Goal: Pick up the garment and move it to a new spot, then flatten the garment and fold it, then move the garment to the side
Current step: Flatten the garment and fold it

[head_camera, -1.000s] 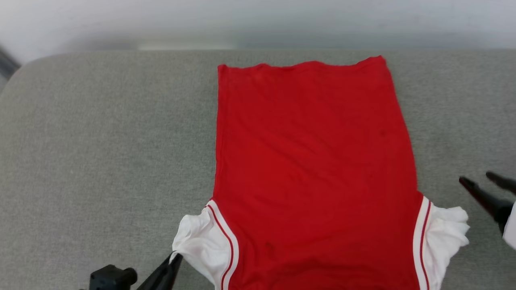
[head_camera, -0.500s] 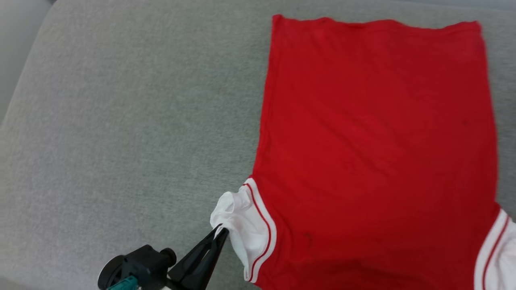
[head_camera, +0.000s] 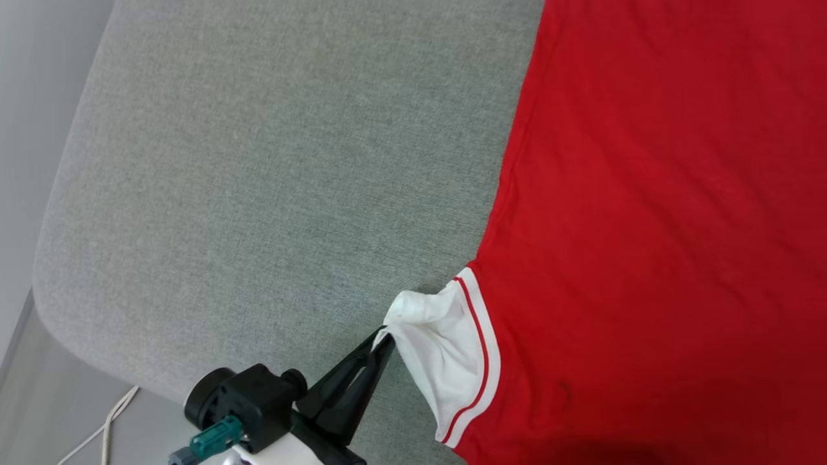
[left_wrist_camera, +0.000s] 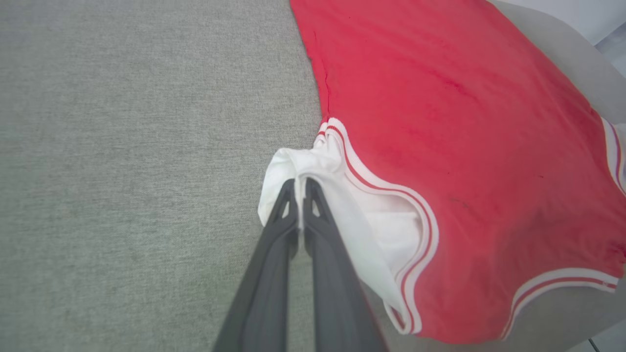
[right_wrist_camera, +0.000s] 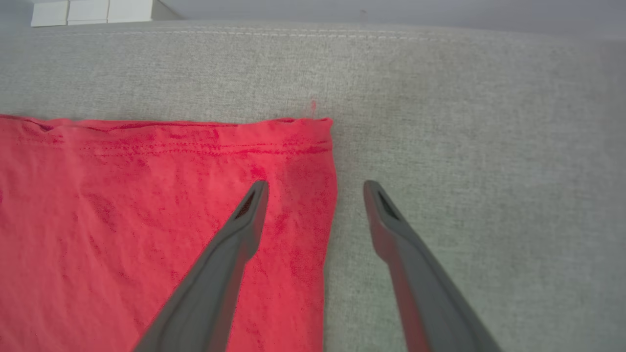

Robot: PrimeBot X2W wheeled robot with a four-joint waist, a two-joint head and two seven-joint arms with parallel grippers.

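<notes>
The garment (head_camera: 646,226) is a red shirt lying flat on a grey cushion, plain red side up, with white sleeves and red-striped trim. My left gripper (head_camera: 381,337) is shut on the bunched white left sleeve (head_camera: 439,336), pinching its outer edge; the left wrist view shows the same grip (left_wrist_camera: 299,182) on the sleeve (left_wrist_camera: 371,220). My right gripper (right_wrist_camera: 315,188) hangs open over the garment's hem corner (right_wrist_camera: 303,146), one finger above the red cloth, the other above the cushion. The printed front is hidden underneath.
The grey cushion (head_camera: 258,161) spreads wide to the left of the garment, its rounded edge at the far left. A white cord (head_camera: 103,426) lies on the pale floor below that edge. A white box (right_wrist_camera: 88,11) sits beyond the cushion's far side.
The head camera has swung left and down, so the garment now sits at the right. My left gripper stays shut on the sleeve; the sleeve looks drawn out a little further.
</notes>
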